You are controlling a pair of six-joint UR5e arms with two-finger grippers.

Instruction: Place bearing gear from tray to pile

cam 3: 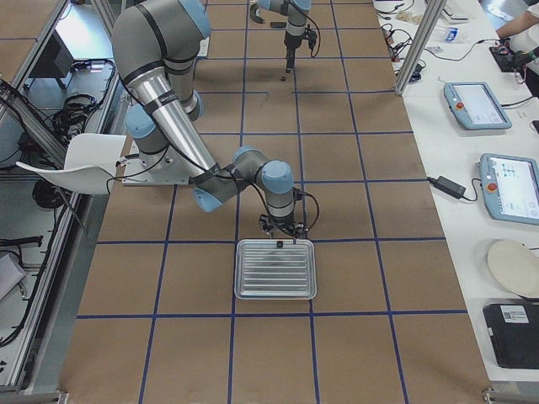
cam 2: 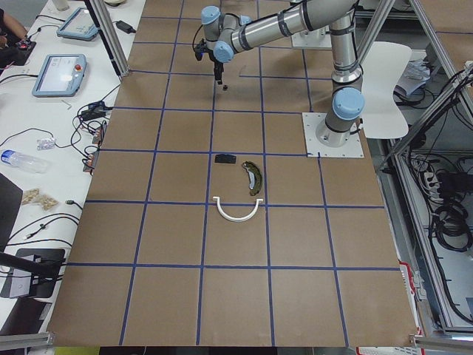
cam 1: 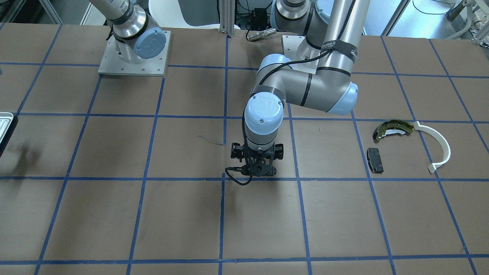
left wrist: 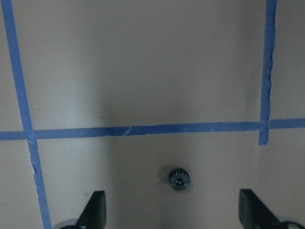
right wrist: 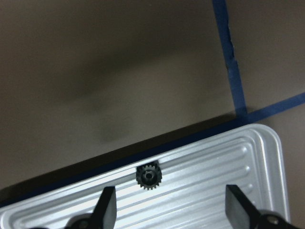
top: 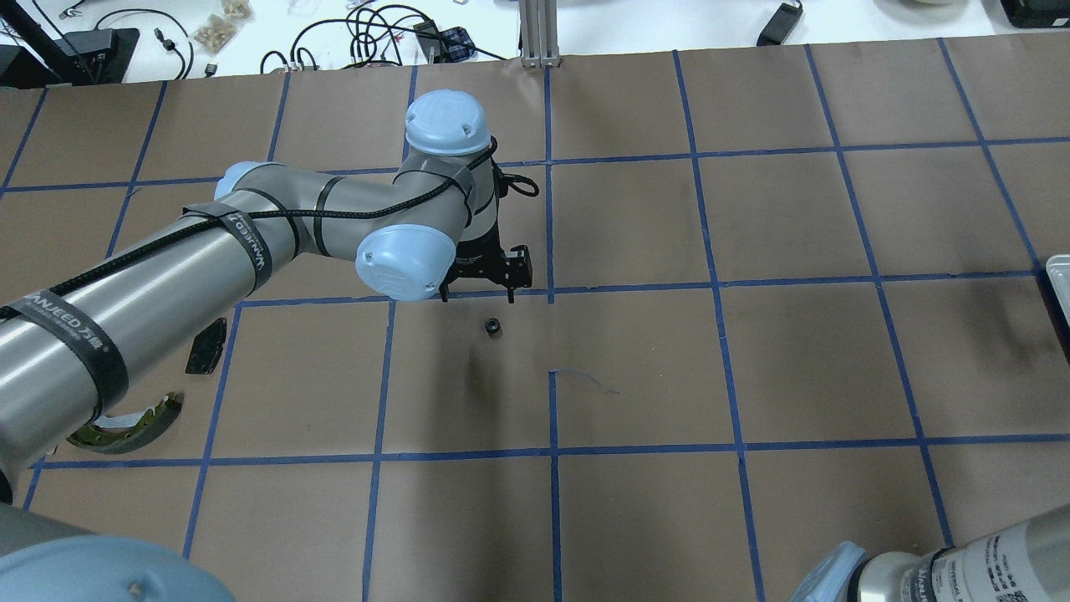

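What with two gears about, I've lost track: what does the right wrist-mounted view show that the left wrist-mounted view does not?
Only the right wrist view: the silvery tray, with a black gear on its ridged floor near the rim. Only the left wrist view: a second gear lying on the brown table paper, just below a blue tape line. Both: one small toothed gear lying free ahead of open fingers, the right gripper and the left gripper, neither touching it.
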